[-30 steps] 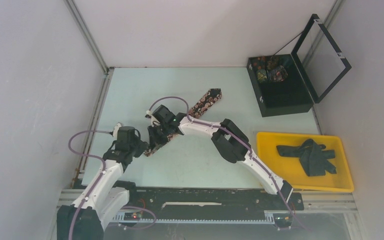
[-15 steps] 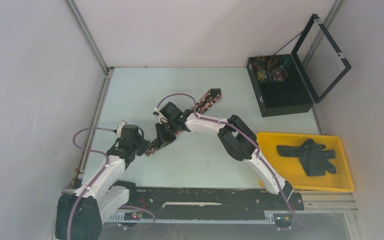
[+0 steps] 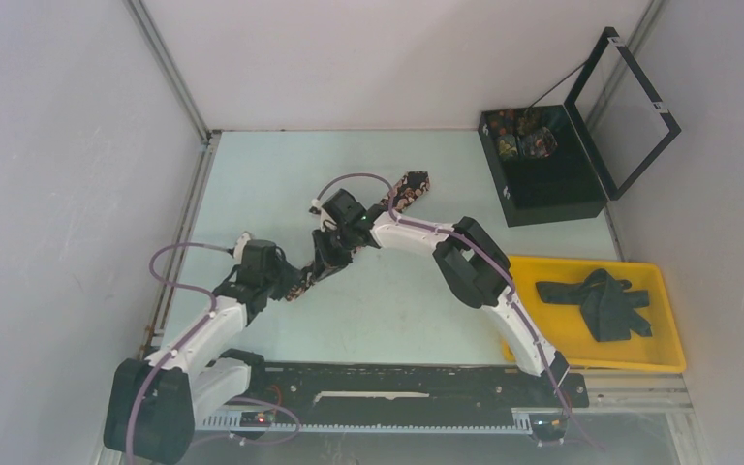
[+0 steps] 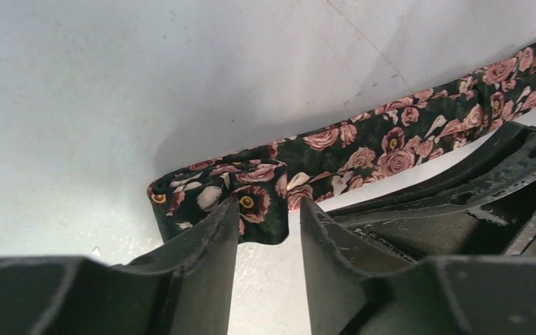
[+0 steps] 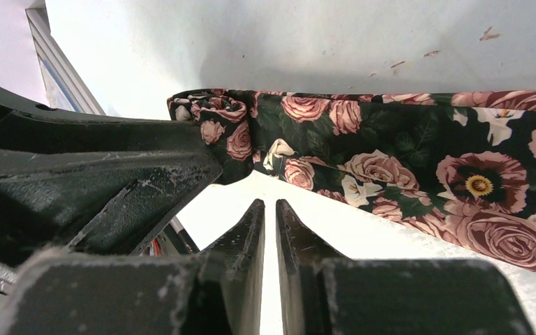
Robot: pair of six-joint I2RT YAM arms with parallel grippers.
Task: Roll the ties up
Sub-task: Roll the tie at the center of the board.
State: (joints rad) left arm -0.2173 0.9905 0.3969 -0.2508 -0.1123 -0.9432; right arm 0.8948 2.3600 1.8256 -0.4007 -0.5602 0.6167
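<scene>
Black floral fabric, pink roses: the tie [image 3: 402,196] lies diagonally on the pale table [image 3: 252,174], near end doubled over right at the tips of the left gripper [image 4: 269,206], fingers standing apart. Right gripper [image 5: 270,207] close beside the same strip, fingers almost together, nothing between them. Dark ties [image 3: 596,302] heaped in the yellow tray [image 3: 581,263], well apart

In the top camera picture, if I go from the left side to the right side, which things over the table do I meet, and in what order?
left gripper → right gripper → wide end of the rose-patterned tie → yellow tray holding dark ties
</scene>
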